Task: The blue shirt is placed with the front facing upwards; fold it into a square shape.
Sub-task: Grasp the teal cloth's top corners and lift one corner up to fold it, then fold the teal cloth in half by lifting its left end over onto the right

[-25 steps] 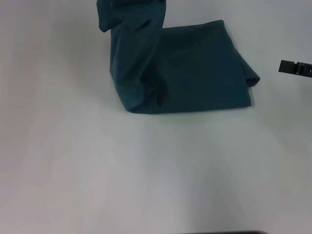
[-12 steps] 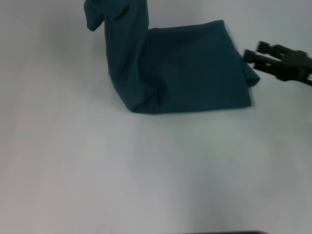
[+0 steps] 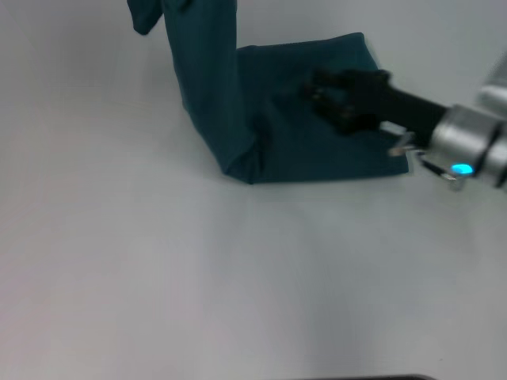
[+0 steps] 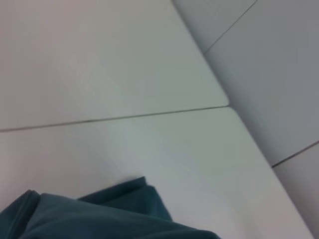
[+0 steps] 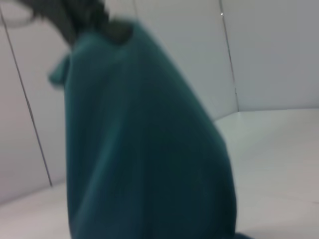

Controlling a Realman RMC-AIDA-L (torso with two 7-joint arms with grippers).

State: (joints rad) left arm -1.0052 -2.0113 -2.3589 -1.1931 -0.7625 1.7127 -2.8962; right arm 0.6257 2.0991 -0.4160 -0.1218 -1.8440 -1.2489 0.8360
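One blue shirt (image 3: 317, 119), left part lifted vertically

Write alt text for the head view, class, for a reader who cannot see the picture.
A dark teal-blue cotton shirt lies partly folded on a pale white table, its left part lifted in a tall strip that runs out of the top of the picture. The robot's black right pincer, on a silver arm, reaches in from the right over the flat folded part.
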